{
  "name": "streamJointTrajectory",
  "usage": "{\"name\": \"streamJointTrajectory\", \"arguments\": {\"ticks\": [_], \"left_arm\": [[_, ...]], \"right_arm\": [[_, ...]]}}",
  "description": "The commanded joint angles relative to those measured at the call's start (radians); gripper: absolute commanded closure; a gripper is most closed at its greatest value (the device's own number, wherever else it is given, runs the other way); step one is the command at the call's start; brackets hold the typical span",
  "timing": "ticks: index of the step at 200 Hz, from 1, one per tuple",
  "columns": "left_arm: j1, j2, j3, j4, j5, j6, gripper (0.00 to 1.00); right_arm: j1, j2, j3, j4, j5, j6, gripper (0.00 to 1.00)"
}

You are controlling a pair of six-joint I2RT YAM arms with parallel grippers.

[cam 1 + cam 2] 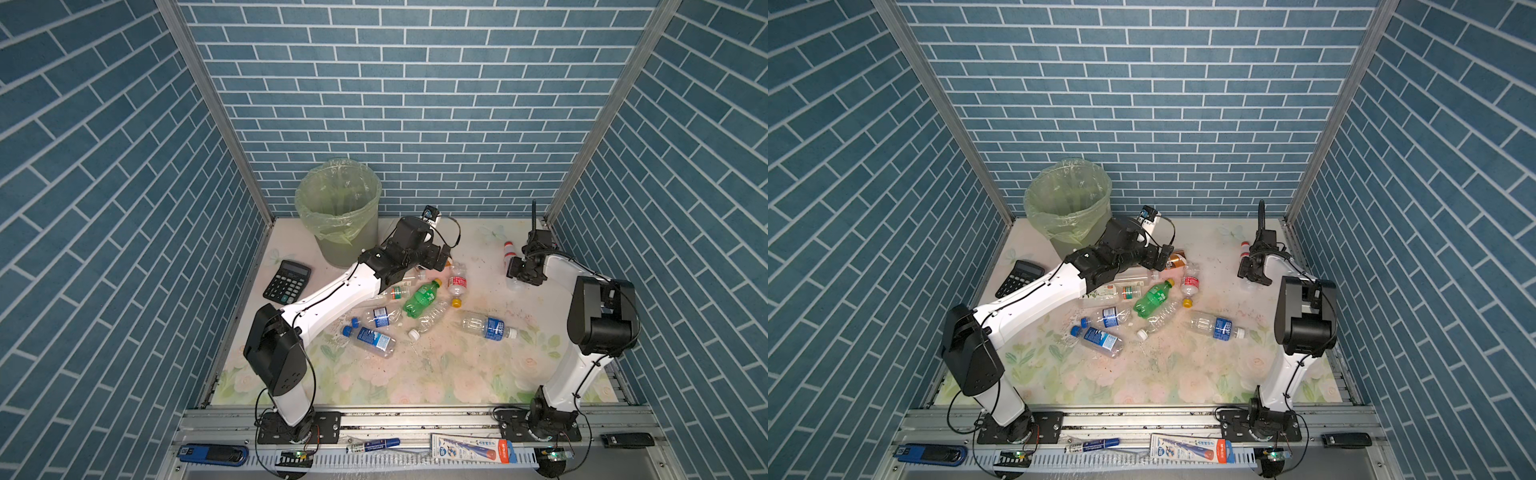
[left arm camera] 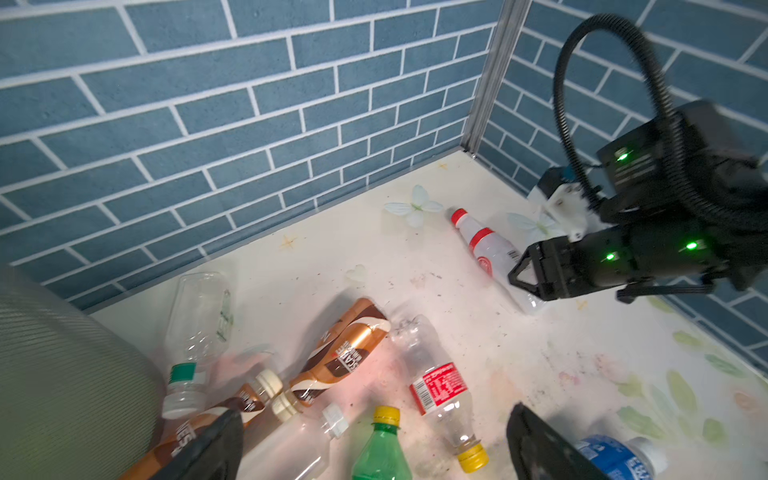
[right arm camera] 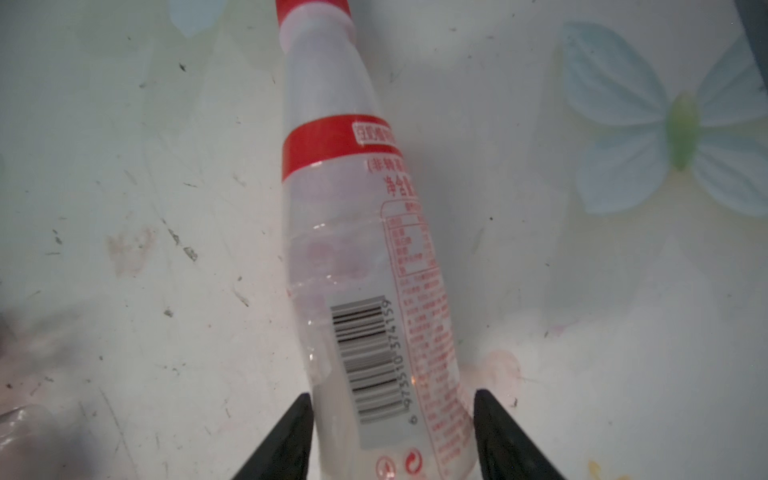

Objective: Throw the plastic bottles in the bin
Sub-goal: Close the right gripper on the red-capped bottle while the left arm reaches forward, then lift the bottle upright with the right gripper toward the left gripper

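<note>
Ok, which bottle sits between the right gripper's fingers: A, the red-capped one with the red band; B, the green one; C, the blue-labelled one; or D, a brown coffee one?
A: the right wrist view shows the right gripper with a finger against each side of the red-capped bottle, which lies on the table.

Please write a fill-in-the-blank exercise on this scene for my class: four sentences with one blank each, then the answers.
1. The bin is lined with a pale ___ bag.
2. The green bottle has a ___ cap.
3. The jaws of the right gripper stand on either side of a clear bottle with a ___ cap.
4. Near the bin, left of the bottles in both top views, lies a black ___.

Answers: green; yellow; red; calculator
</note>
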Motion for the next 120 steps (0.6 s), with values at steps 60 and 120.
{"name": "streamJointTrajectory", "arguments": {"ticks": [60,120], "left_arm": [[0.025,0.064,0.160,-0.258,0.048,-0.183,0.01],[0.076,0.080,0.271,-0.361,0.028,-0.363,0.01]], "right_arm": [[0.031,0.072,0.079,-0.099,-0.037,-0.008,0.60],[0.179,-0.087,0.085,-0.130,-0.028,-0.022,0.62]]}}
